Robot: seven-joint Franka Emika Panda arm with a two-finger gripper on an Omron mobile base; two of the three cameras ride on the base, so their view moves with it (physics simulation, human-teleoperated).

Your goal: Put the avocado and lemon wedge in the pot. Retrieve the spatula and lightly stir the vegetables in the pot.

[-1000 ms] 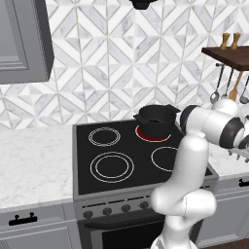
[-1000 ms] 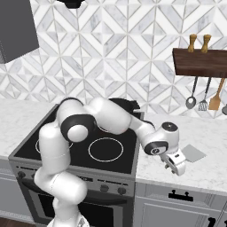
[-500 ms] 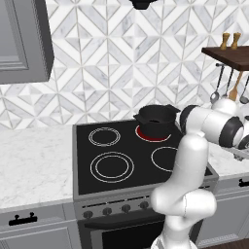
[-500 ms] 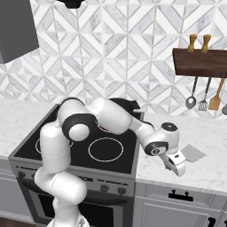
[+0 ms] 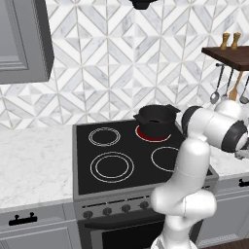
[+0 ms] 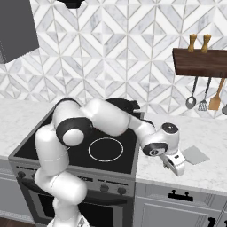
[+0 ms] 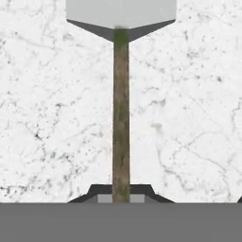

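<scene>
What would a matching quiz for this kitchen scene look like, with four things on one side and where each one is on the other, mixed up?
Things:
1. pot
2. spatula
3. ladle
4. hand

Places:
A. hanging under the wooden shelf
B. on the back right burner
C. lying on the marble counter
D. shut on the spatula's thin handle

Pairs: 1-B, 2-C, 3-A, 4-D

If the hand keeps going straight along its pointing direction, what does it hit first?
The hand, shut on the thin dark handle of the pale grey spatula, points down at the white marble counter; it would probably meet that first.
</scene>
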